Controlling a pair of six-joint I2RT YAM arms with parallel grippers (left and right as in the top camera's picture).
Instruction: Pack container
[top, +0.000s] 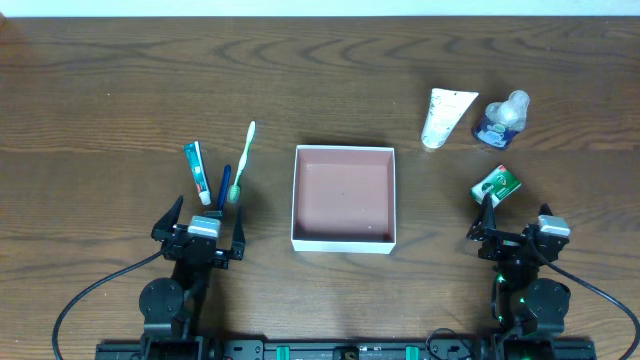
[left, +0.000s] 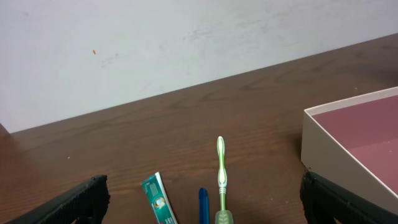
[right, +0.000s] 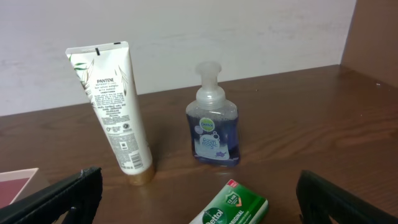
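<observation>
The container, a shallow square white-walled box with a pinkish-brown floor, sits at the table's middle and holds nothing; its corner shows in the left wrist view. A green toothpaste tube, a blue stick and a green toothbrush lie left of it, just ahead of my open left gripper. A white Pantene tube, a blue soap pump bottle and a green Dettol soap box lie right. My open right gripper is just in front of the soap box.
Dark wooden table with a white wall behind its far edge. Cables run from both grippers to the near edge.
</observation>
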